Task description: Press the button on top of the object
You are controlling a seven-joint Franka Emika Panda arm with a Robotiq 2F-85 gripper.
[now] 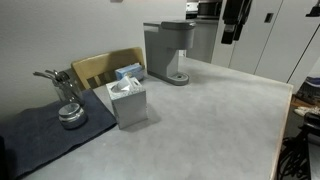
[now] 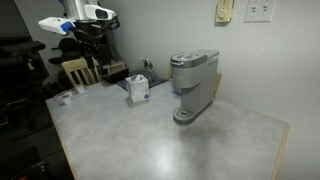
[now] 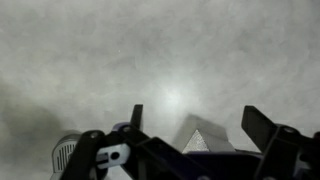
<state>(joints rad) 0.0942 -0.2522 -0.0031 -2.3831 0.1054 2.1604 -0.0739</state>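
You have the grey table with the object, a tall coffee machine, standing upright at its far edge in an exterior view. The tissue box sits well apart from it toward the left edge, and the metal pot rests on a dark cloth by the near-left corner. In the wrist view your gripper has its jaws spread wide, with nothing held.

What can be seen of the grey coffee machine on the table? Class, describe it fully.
The coffee machine is a tall, boxy grey unit that looks like plastic, with an overhanging head above a round drip tray. It stands upright on the pale table near the wall, apart from the tissue box. No cup sits under the head. Only the table touches it. Its top button is too small to make out.
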